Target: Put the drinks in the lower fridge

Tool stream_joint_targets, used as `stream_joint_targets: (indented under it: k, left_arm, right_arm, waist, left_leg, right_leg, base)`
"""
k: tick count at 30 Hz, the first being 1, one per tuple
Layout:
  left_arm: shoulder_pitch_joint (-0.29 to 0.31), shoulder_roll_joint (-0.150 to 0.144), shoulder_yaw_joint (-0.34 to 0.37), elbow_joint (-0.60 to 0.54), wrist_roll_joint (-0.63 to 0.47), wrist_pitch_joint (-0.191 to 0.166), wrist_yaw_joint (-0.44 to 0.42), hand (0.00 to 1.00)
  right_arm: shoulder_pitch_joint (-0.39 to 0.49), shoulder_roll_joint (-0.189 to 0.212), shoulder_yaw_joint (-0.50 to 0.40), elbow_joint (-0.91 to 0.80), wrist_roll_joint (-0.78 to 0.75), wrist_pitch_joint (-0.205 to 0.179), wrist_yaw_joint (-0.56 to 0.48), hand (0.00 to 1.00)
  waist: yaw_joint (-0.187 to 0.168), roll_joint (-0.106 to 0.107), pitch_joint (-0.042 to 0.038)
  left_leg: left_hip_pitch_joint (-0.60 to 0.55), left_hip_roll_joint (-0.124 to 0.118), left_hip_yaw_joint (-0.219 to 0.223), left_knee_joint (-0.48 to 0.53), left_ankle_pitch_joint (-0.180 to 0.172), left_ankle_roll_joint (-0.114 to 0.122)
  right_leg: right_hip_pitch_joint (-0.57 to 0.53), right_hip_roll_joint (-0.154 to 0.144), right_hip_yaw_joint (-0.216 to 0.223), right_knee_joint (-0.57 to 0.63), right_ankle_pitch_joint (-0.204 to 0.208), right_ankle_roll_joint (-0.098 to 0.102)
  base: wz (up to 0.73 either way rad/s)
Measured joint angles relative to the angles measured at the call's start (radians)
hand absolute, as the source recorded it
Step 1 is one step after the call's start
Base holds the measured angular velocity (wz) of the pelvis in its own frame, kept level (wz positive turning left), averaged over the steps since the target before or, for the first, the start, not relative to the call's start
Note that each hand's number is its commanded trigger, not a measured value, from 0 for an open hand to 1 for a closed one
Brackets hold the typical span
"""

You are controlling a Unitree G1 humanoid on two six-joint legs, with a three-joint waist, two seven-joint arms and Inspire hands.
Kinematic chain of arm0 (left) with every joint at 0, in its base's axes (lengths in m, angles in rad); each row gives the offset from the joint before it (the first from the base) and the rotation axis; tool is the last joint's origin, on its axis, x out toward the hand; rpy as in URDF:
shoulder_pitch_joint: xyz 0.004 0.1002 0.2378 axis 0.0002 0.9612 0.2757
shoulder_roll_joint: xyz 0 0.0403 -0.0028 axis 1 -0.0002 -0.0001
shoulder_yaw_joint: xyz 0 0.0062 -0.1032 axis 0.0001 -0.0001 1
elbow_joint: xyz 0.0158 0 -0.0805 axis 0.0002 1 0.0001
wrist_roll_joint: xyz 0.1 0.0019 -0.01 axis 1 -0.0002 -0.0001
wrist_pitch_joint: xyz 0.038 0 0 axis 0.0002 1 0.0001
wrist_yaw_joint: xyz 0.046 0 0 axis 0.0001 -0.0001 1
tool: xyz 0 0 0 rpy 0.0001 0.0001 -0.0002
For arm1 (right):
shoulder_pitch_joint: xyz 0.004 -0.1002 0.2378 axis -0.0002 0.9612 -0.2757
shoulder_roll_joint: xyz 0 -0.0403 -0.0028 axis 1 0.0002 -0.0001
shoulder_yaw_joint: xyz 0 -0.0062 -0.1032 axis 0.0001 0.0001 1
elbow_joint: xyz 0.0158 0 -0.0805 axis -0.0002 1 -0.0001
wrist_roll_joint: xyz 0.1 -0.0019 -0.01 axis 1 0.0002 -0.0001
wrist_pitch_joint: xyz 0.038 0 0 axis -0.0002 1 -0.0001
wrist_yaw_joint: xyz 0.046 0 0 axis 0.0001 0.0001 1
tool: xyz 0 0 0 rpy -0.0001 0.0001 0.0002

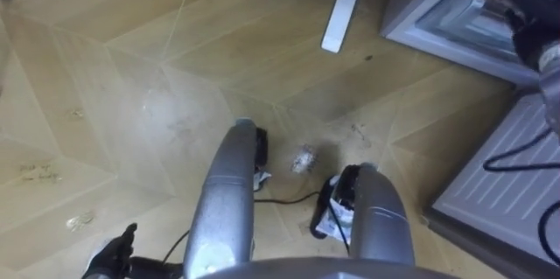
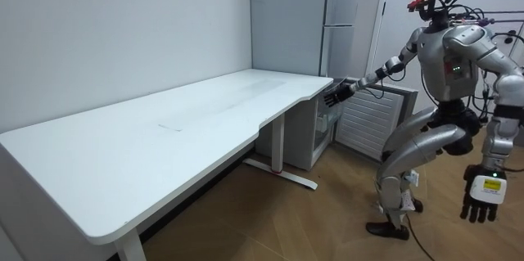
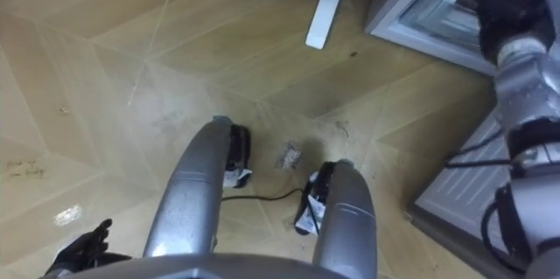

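I stand with bent knees on the wood floor in front of the lower fridge (image 2: 315,134), whose ribbed white door (image 1: 512,170) hangs open to my right. The fridge's open compartment (image 3: 429,12) lies at the top right of the eye views. My right arm stretches out to it. My right hand (image 3: 506,3) is at the opening with relaxed fingers and nothing seen in it; it is the dark hand (image 2: 336,95) by the desk's corner. My left hand (image 2: 482,198) hangs open and empty at my side, low on the left (image 1: 109,259).
A long white desk (image 2: 164,138) stands at the room view's left; its white foot bar (image 1: 344,6) lies on the floor beside the fridge. A small crumpled scrap (image 1: 304,159) lies between my feet. A tall grey fridge (image 2: 348,15) rises behind.
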Motion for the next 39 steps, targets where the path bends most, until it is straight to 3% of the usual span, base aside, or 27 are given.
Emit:
stream_joint_targets:
  k: [5,10,13,19,26,32,35,39]
  left_arm:
    - [-0.006,-0.008,-0.003,0.01,-0.004,0.009,0.006,0.0]
    - [-0.006,-0.035,-0.004,0.01,-0.024,0.011,0.016,0.0]
    - [-0.008,-0.057,-0.002,0.023,-0.02,0.006,0.029,0.0]
    - [-0.008,-0.086,-0.004,0.04,-0.022,0.017,0.044,0.0]
    - [-0.019,-0.092,-0.004,0.034,-0.024,0.019,0.08,0.0]
    - [-0.044,-0.09,-0.005,0.019,-0.022,0.019,0.093,0.0]
    - [-0.045,-0.09,-0.004,0.015,-0.023,0.021,0.099,0.0]
    - [-0.045,-0.085,-0.002,-0.011,-0.023,0.025,0.123,0.0]
  right_arm:
    - [0.094,0.008,0.0,-0.001,-0.037,0.016,0.007,0.0]
    - [0.191,0.047,-0.033,-0.039,-0.039,0.01,-0.015,0.0]
    - [0.247,0.092,-0.043,-0.046,-0.045,0.011,-0.018,0.0]
    - [0.302,0.119,-0.044,-0.047,-0.036,0.018,-0.045,0.0]
    - [0.256,0.131,-0.122,-0.027,0.021,0.021,-0.103,0.0]
    - [0.126,0.127,-0.163,0.013,0.127,0.022,-0.114,0.0]
    - [0.068,0.114,-0.171,-0.011,0.168,0.023,-0.117,0.0]
    - [-0.055,0.061,-0.18,-0.001,0.181,0.023,-0.124,0.0]
  waist:
    - [-0.002,0.011,-0.0065]
    - [-0.025,0.047,-0.0295]
    - [-0.032,0.047,-0.0298]
    - [-0.057,0.047,-0.0292]
    - [-0.06,0.047,-0.0268]
    - [-0.071,0.047,-0.0196]
    - [-0.076,0.039,-0.0151]
    - [-0.082,0.032,-0.0101]
  left_leg:
    - [0.001,-0.001,0.006,-0.01,0.001,0.004]
    - [0.014,0.002,0.009,-0.024,0.004,0.004]
    - [0.039,0.001,0.025,-0.047,0.008,0.004]
    - [0.046,0.002,0.041,-0.063,0.008,0.004]
    - [0.014,0.007,0.048,-0.054,0.007,0.004]
    - [-0.087,0.004,0.064,0.013,0.0,0.013]
    - [-0.143,0.003,0.079,0.07,-0.013,0.023]
    - [-0.199,0.003,0.095,0.13,-0.024,0.037]
  right_leg:
    - [0.0,0.001,0.004,-0.015,0.008,0.007]
    - [0.01,0.006,0.005,-0.029,0.014,0.005]
    - [0.022,0.001,0.015,-0.041,0.017,0.002]
    - [0.018,0.0,0.029,-0.051,0.019,0.004]
    - [-0.024,0.002,0.04,-0.036,0.019,0.004]
    - [-0.143,-0.017,0.061,0.064,-0.003,0.003]
    - [-0.214,-0.027,0.091,0.144,-0.027,0.008]
    - [-0.281,-0.044,0.109,0.224,-0.05,0.009]
  base:
    - [-0.03]
    - [0.0]
    - [-0.06]
    - [-0.04]
    - [-0.02]
    - [0.0]
    - [0.03]
    - [0.03]
